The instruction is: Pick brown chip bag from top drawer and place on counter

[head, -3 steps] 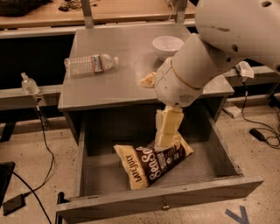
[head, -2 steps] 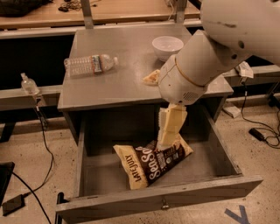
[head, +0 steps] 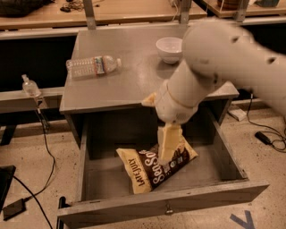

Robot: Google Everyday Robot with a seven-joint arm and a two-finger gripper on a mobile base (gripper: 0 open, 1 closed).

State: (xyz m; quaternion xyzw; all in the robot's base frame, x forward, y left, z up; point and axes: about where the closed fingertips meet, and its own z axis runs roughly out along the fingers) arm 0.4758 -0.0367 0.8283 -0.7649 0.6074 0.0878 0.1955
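The brown chip bag [head: 149, 169] lies flat inside the open top drawer [head: 165, 206], with its tan "Late July" end toward the front left and "Sea Salt" lettering showing. My gripper [head: 168, 154] hangs down at a tilt from the big white arm [head: 201, 76] into the drawer. Its cream tip rests on or just above the bag's right half and hides part of it. The grey counter [head: 129, 76] is the cabinet top directly behind the drawer.
A clear plastic water bottle [head: 93, 65] lies on its side at the counter's left. A white bowl [head: 170, 48] stands at its back right. Light-wood tabletops [head: 125, 10] run behind. Cables [head: 42, 147] lie on the floor on both sides.
My gripper has come down and slightly left, from above the bag's right end to right at the bag. The bag, the bottle and the bowl have not moved.
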